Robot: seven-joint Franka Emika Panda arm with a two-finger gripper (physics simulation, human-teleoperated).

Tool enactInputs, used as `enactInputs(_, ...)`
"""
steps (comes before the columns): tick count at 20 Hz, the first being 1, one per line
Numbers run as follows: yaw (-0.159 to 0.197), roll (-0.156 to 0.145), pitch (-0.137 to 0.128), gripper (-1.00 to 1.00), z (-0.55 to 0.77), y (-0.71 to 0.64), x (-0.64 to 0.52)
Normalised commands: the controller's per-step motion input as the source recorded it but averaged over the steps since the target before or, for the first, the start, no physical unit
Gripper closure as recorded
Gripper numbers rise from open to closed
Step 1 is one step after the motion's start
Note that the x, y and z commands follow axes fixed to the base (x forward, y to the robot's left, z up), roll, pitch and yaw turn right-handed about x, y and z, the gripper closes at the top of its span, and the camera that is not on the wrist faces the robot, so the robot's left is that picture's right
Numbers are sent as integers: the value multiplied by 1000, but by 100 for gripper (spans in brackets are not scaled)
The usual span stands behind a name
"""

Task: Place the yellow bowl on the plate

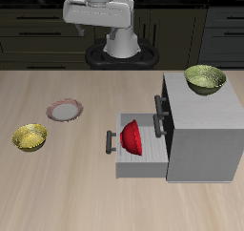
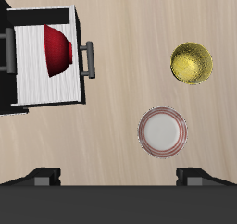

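Nothing of the task looks done yet: the yellow bowl (image 1: 30, 136) sits on the bare table (image 1: 76, 187), close to the side edge and toward the front, and the plate (image 1: 65, 110) lies empty near it, a little farther back, the 2 apart and not touching. The gripper (image 2: 118, 176) hangs high above the table's back part, its 2 fingers spread wide with nothing between them. What remains, by my judgement, is the whole job: descend to the bowl, grasp its rim, carry it across and set it down. Counted: 1 yellow bowl, 1 plate, 1 olive-green bowl (image 1: 205, 78) on top of the grey cabinet (image 1: 200, 130), 1 red bowl (image 1: 132, 137) in its open drawer (image 1: 133, 158).
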Motion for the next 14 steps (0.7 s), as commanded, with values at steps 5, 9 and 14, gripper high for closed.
enactInputs(5,35,-18,-44,-100,77,-493,220)
enactInputs(9,54,-23,-40,-100,40,-422,172)
enactInputs(14,-6,-3,-11,-100,59,-239,133)
